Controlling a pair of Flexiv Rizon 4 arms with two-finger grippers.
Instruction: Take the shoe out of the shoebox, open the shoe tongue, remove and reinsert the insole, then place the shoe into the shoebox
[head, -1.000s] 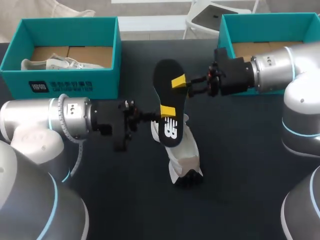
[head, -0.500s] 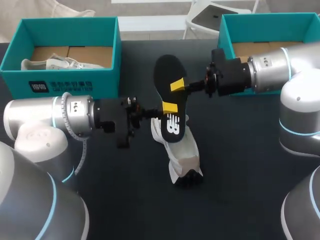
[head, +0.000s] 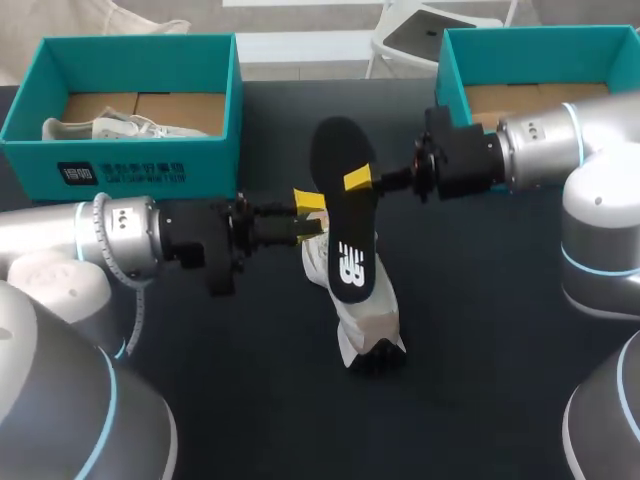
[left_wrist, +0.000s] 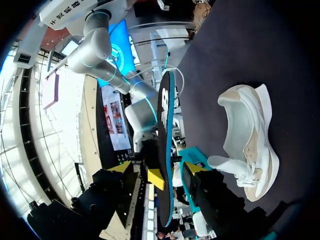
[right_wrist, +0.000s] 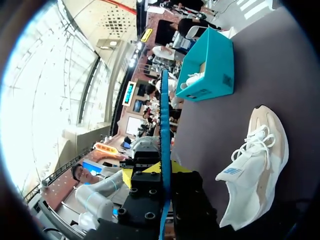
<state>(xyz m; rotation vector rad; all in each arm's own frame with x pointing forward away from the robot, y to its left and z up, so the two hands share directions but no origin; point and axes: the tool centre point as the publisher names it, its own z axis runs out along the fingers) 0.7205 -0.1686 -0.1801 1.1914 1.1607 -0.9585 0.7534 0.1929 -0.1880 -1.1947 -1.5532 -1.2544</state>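
Observation:
A black insole (head: 343, 205) is held flat above the table, and my right gripper (head: 358, 181) is shut on its upper half from the right. In the right wrist view the insole (right_wrist: 164, 125) runs edge-on between the closed yellow tips of that gripper (right_wrist: 162, 169). My left gripper (head: 310, 213) is open just left of the insole. In the left wrist view the insole (left_wrist: 164, 150) passes between its spread fingers (left_wrist: 157, 169) without touching them. The white shoe (head: 366, 305) lies on the dark table below the insole, also seen as the shoe (left_wrist: 250, 140) and the shoe (right_wrist: 255, 172).
A teal shoebox (head: 130, 165) at the back left holds another pale shoe (head: 110, 127). A second teal shoebox (head: 455, 50) stands at the back right, behind my right arm. Dark table surface spreads in front of the shoe.
My left gripper has opened, let go of the insole and drawn back to the left. My right gripper closed on the insole and now holds it alone; the insole sits slightly lower and to the right.

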